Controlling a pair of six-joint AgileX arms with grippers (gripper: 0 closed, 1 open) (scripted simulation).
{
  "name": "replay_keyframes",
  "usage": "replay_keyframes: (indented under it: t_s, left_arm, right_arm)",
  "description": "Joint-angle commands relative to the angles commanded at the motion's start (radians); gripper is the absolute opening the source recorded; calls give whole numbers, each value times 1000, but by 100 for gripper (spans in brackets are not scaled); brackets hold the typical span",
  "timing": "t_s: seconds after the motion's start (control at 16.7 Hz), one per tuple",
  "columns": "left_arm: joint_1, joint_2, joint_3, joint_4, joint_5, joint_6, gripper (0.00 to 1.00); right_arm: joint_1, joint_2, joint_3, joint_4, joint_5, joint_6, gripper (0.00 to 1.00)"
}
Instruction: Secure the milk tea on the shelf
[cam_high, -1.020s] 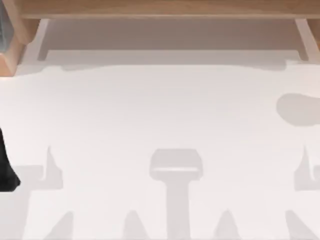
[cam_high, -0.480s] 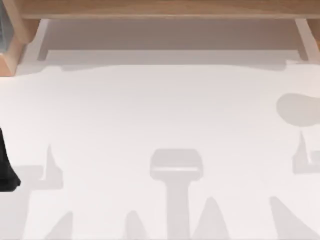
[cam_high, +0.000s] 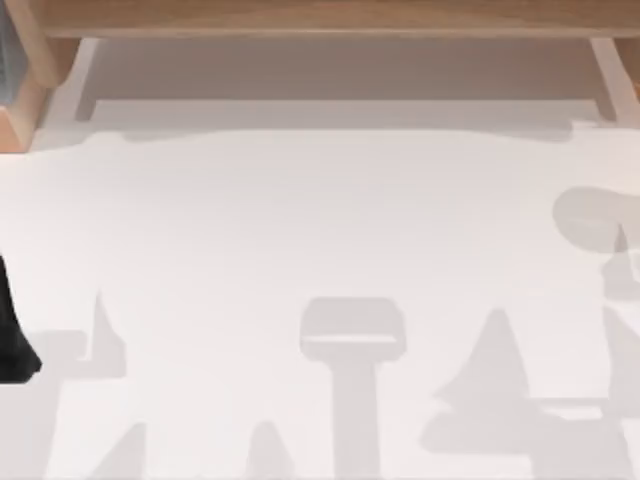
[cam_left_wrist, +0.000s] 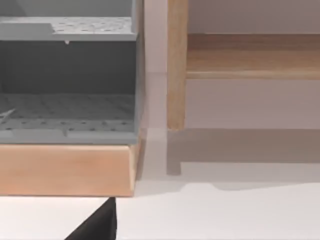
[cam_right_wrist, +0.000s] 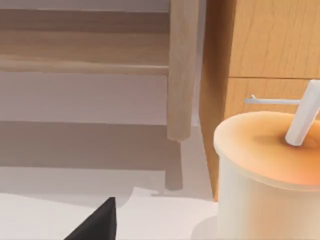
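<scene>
The milk tea (cam_right_wrist: 265, 195) is a cream-white cup with an orange-tan top and a white straw (cam_right_wrist: 304, 117). It stands on the table close ahead of my right gripper (cam_right_wrist: 97, 225), apart from it, beside a wooden cabinet. The shelf (cam_high: 320, 16) is a long light-brown board across the table's far side, with upright posts (cam_right_wrist: 182, 70) and its left post (cam_left_wrist: 176, 65) in the left wrist view. My left gripper (cam_left_wrist: 97, 225) shows as a black tip facing that post. The left arm (cam_high: 12, 335) sits at the table's left edge.
A wooden cabinet (cam_right_wrist: 270, 40) with a white handle stands right behind the cup. At the far left a grey perforated rack on a wooden base (cam_left_wrist: 65, 170) stands beside the shelf post. Arm shadows lie across the white table (cam_high: 300, 220).
The right arm's shadow on the table's right side has grown and shifted toward the shelf and the middle. The left arm has not moved.
</scene>
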Motion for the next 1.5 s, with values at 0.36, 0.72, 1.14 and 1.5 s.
replay_keyframes:
  t_s: [0.36, 0.72, 1.14, 1.5]
  left_arm:
    - [0, 0, 0, 0, 0, 0, 100]
    - [0, 0, 0, 0, 0, 0, 100]
    - [0, 0, 0, 0, 0, 0, 100]
    - [0, 0, 0, 0, 0, 0, 100]
  right_arm:
    - [-92, 476, 52, 382, -66, -6, 100]
    - [-119, 591, 68, 481, -84, -8, 100]
    - [-100, 631, 130, 458, -65, -7, 100]
    - [-46, 756, 342, 373, -9, -2, 100]
